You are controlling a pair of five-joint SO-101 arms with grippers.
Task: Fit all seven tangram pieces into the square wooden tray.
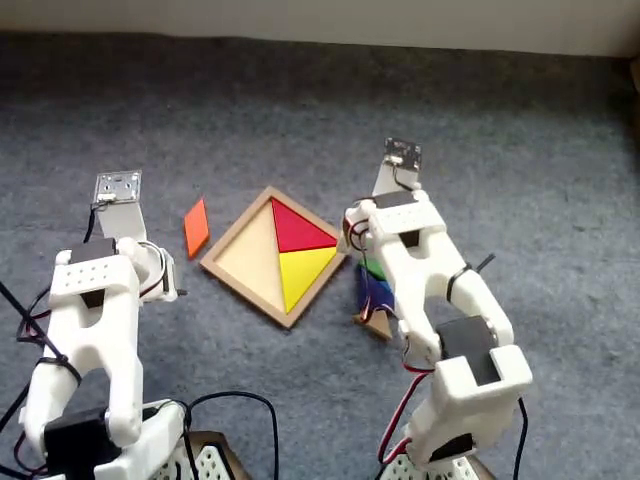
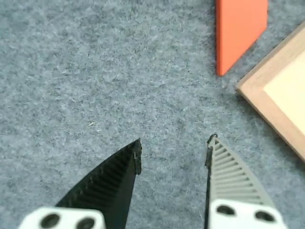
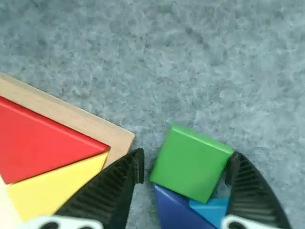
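Tray status: wooden tray (image 1: pixel 236 225) holds the red triangle (image 1: pixel 295 228) and the yellow triangle (image 1: pixel 300 272), which touch along one edge. The rest of the tray floor is bare.

Green square (image 3: pixel 190 162) lies on the carpet, just off the tray corner nearest the red/yellow pair. It butts against a dark blue piece (image 3: pixel 172 210) and a light blue piece (image 3: pixel 209 209), and may sit partly on top of them; I can't tell for sure.

Right gripper (image 3: pixel 186 166) is spread open. Its jaws straddle the green square, one in the gap between square and tray corner, the other at the square's far edge. It isn't clamped yet.

Handling (my read): the piece is thin, rigid and light, with a smooth painted face, so it's likely to slip or pivot if pinched off-centre. Grip it on two opposite parallel edges at mid-length. A low grip risks dragging the blue pieces underneath.

Orange piece (image 1: pixel 196 227) lies just beside the opposite side of the tray, close to but not touching the rim.

Left gripper (image 2: pixel 174 145) is also open and empty over bare carpet. The orange piece and the tray rim are ahead of its tips, well short of contact.
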